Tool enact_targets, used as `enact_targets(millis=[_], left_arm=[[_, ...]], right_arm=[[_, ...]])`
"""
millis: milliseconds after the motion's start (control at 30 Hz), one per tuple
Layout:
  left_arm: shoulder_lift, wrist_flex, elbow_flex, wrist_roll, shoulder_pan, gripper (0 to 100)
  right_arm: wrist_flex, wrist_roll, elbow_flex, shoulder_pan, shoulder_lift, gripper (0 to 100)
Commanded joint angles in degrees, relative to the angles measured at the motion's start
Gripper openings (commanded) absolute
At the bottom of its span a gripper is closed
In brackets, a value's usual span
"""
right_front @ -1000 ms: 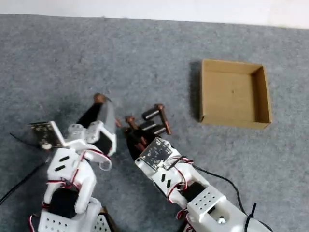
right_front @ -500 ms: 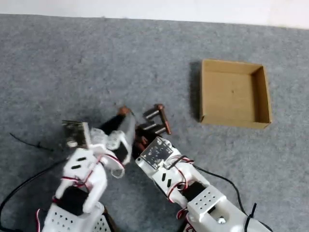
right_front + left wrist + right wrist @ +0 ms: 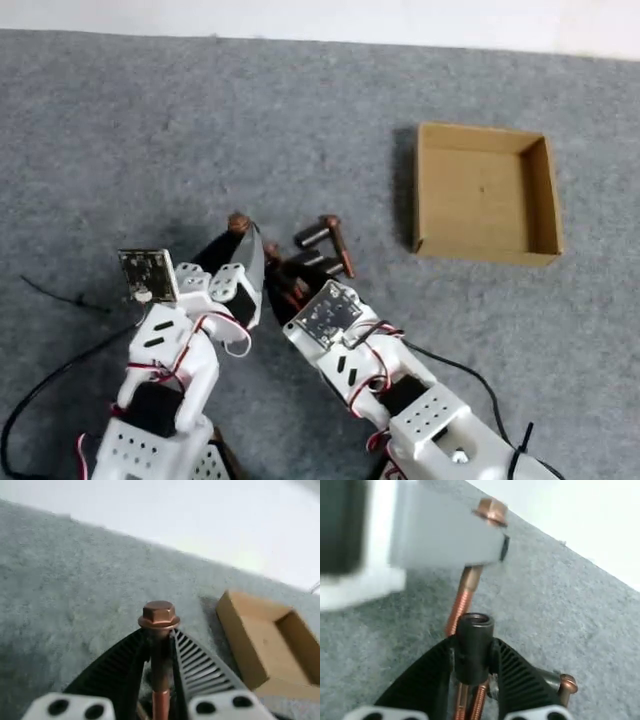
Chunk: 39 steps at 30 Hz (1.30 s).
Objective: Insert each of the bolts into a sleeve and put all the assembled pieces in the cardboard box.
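Since a second earlier, the left claw (image 3: 160, 635) had swung toward the right claw (image 3: 472, 652), clamped on a copper hex-head bolt (image 3: 159, 615) above the grey felt tabletop (image 3: 120, 120). The right claw gripped a black cylindrical sleeve (image 3: 474, 630), the bolt's thread beside its mouth, not inside. Spare bolts and sleeves (image 3: 325, 243) lay loose mid-tabletop, and nothing had reached the shallow brown cardboard box (image 3: 485, 195) toward the right edge.

The bolt (image 3: 159, 616) is copper, the sleeve (image 3: 472, 642) black, the left gripper (image 3: 160, 635) ribbed black on a white body, the cardboard box (image 3: 485, 190) plain tan, the table (image 3: 200, 120) mottled grey, and the loose bolt (image 3: 341, 248) seems copper too.
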Motion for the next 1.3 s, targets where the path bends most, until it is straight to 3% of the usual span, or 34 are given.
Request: enact_targets(millis=[0,167,400,567,800,1033,1267], left_arm=[[-0.75,-2.02,-3.65,0.09,0.57,1],[-0.75,-2.37,2.59,-0.35,4.97,1],[-0.84,-5.54,-2.86,0.09,0.40,1],[-0.84,-4.04,3.03,-0.35,3.91,1],[-0.92,-6.86,-1.45,0.00,-1.54,1],[-0.92,-1.58,3.03,-0.35,3.12,1],[-0.92,-6.59,3.12,-0.35,3.12,1]], right_arm=[[-1.80,-0.18,5.67,0.31,-1.10,0.3],[-1.80,-0.09,5.67,0.31,-1.10,0.3],[-1.80,-0.09,5.67,0.31,-1.10,0.3],[-1.80,-0.09,5.67,0.31,-1.10,0.3],[-1.80,-0.09,5.67,0.31,-1.10,0.3],[-1.80,-0.09,5.67,0.31,-1.10,0.3],[-1.80,-0.09,5.67,0.40,-1.10,0.3]])
